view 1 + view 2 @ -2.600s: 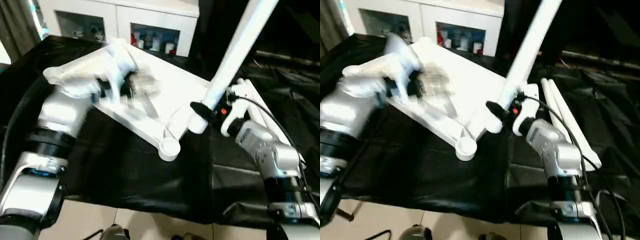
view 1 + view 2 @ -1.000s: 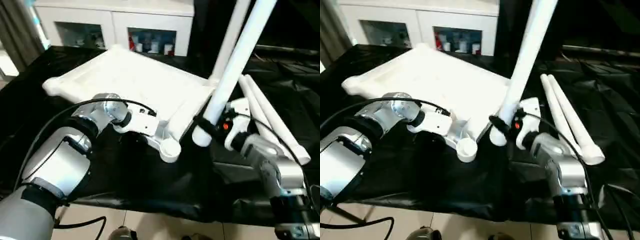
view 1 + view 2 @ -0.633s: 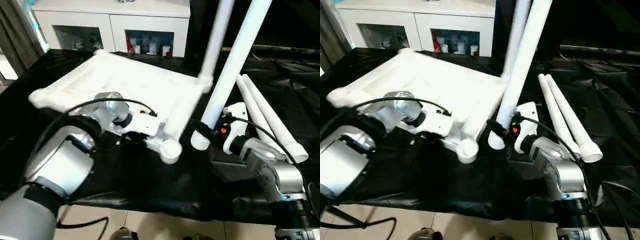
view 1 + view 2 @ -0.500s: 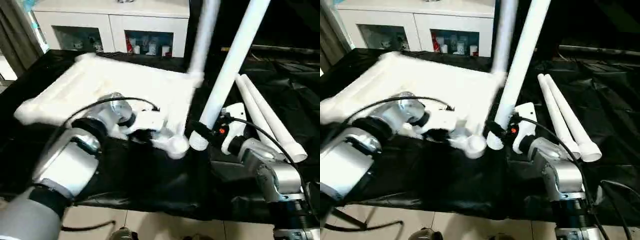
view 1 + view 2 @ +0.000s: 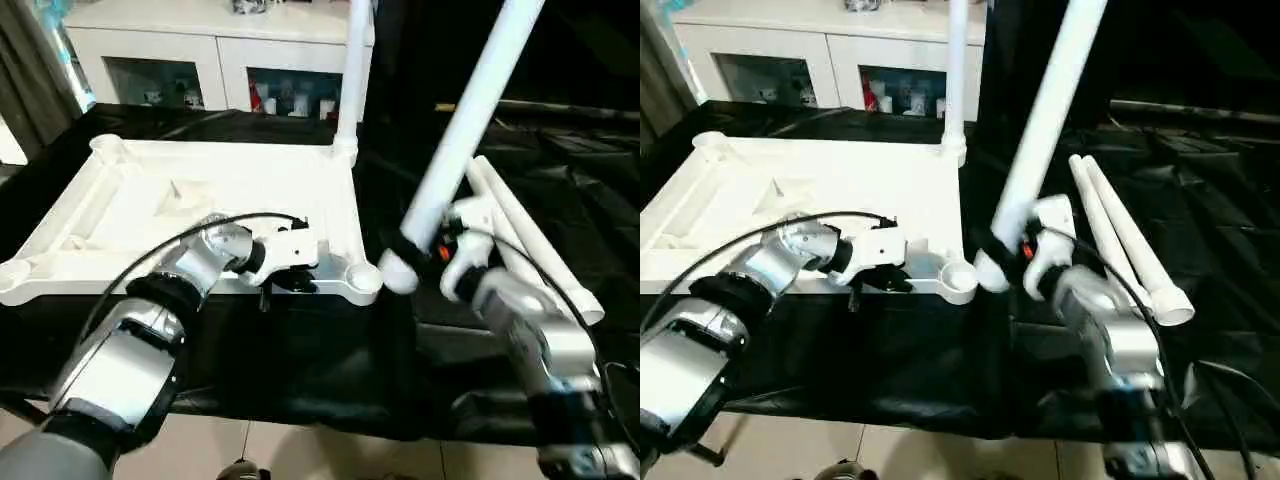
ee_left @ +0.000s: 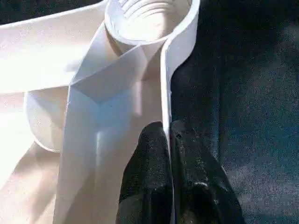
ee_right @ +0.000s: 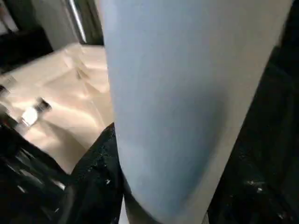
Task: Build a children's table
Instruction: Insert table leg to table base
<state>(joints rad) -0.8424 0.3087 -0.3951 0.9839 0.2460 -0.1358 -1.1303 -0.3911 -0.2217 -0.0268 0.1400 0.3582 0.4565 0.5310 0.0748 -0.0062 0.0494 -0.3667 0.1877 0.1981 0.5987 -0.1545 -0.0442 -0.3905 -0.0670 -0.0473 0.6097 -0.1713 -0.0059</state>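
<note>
**Tabletop underside-up; one leg fitted, one in hand**

The tabletop [image 5: 200,205] lies ribbed side up on the black-draped work table [image 5: 300,350], with one leg [image 5: 352,70] standing upright in its far corner socket. The left gripper [image 6: 169,154] is clamped on the tabletop's near rim, just beside the near corner socket [image 5: 362,275]. The right gripper [image 5: 405,243] is closed around a second leg [image 5: 470,120], held tilted, its lower end just beside that socket. Two spare legs [image 5: 530,235] lie side by side to the right.
</note>
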